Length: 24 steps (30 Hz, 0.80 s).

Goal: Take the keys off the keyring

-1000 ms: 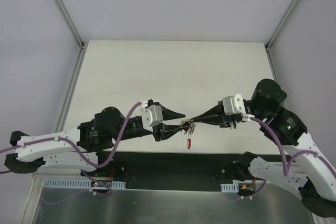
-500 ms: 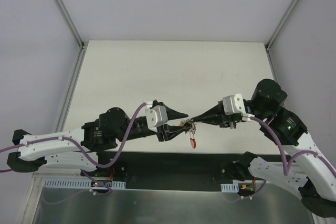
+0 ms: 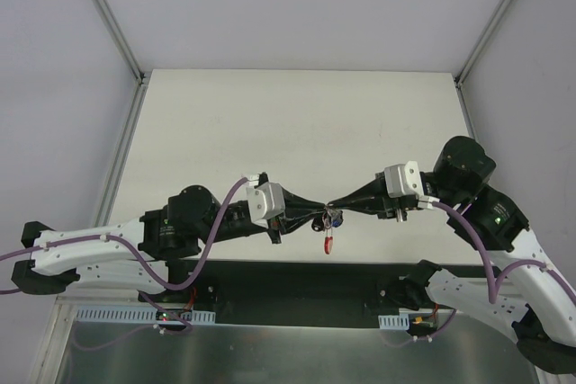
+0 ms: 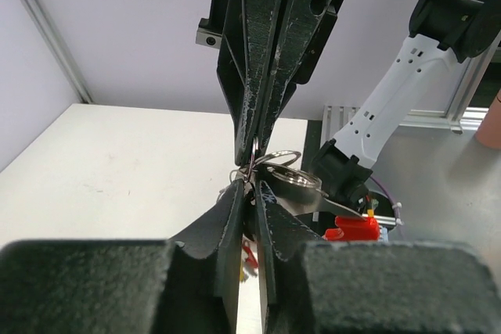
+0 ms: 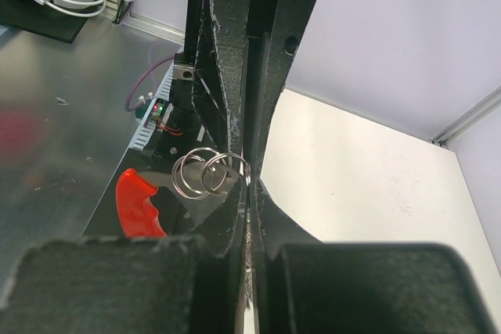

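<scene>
My left gripper (image 3: 315, 205) and right gripper (image 3: 335, 203) meet tip to tip above the table's near edge. The keys (image 3: 329, 220) hang as a small bunch just under the meeting point, with a red-headed key (image 3: 328, 241) dangling lowest. In the left wrist view my left gripper (image 4: 252, 187) is shut on the bunch, and a silvery key blade (image 4: 309, 191) with a red head (image 4: 354, 228) sticks out to the right. In the right wrist view my right gripper (image 5: 249, 184) is shut on the keyring (image 5: 205, 174), whose loops stick out left beside the red head (image 5: 138, 202).
The white table (image 3: 297, 123) stretches behind the grippers, with metal frame rails along its left and right sides. A dark strip and a metal bench (image 3: 297, 348) with the arm bases lie below the near edge.
My left gripper was partly open beside the bunch. It has moved a little right and closed on the bunch. The red key swung slightly. My right gripper held still.
</scene>
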{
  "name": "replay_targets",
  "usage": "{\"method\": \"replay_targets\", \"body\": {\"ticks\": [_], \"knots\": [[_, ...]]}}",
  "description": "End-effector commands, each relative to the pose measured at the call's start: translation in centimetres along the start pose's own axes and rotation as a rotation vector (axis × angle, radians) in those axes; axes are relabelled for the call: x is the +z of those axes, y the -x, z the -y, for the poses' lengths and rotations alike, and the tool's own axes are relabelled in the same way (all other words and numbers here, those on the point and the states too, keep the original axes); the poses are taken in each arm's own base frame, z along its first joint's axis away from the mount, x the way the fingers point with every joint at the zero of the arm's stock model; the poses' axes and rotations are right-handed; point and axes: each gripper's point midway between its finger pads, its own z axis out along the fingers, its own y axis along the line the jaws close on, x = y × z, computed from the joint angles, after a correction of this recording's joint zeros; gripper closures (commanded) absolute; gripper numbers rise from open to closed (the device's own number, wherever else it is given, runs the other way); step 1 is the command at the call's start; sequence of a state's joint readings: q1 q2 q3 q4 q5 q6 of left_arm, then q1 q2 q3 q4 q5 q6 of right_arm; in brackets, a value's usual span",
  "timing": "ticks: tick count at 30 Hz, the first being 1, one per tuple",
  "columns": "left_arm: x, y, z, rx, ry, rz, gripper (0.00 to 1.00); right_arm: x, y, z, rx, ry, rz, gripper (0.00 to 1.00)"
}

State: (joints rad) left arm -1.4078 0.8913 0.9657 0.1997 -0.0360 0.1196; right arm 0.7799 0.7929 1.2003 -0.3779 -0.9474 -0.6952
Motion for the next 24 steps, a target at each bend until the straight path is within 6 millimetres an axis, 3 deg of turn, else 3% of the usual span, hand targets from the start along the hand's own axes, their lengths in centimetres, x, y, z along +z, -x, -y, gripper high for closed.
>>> {"method": "replay_targets", "body": {"ticks": [1,6,7,15,19,20,21,24], "knots": [[-0.5,1.3,-0.7,0.004,0.039,0.054,0.93,-0.2,2.5,0.1,-0.087,0.002,0.068,0.99],[-0.5,1.4,-0.7,0.007,0.038,0.055,0.95,-0.2,2.5,0.1,-0.084,0.005,0.069,0.99],[-0.5,1.3,-0.6,0.007,0.036,0.054,1.00,-0.3,2.5,0.0,-0.086,0.005,0.070,0.99],[-0.8,1.3,-0.8,0.000,0.046,0.055,1.00,-0.1,2.2,-0.4,-0.083,0.033,0.072,0.99],[-0.8,1.3,0.1,0.014,-0.008,0.054,1.00,-0.1,1.7,-0.3,-0.080,0.035,0.065,0.99],[-0.8,1.3,0.3,0.018,-0.021,0.050,0.99,-0.1,1.7,-0.4,-0.078,0.038,0.065,0.99],[-0.7,1.3,0.4,0.018,-0.026,0.048,0.84,-0.1,1.8,-0.3,-0.082,0.037,0.067,0.99],[-0.3,0.6,0.4,0.019,-0.025,0.025,0.84,-0.2,2.4,-0.4,-0.092,0.035,0.075,0.99]]}}
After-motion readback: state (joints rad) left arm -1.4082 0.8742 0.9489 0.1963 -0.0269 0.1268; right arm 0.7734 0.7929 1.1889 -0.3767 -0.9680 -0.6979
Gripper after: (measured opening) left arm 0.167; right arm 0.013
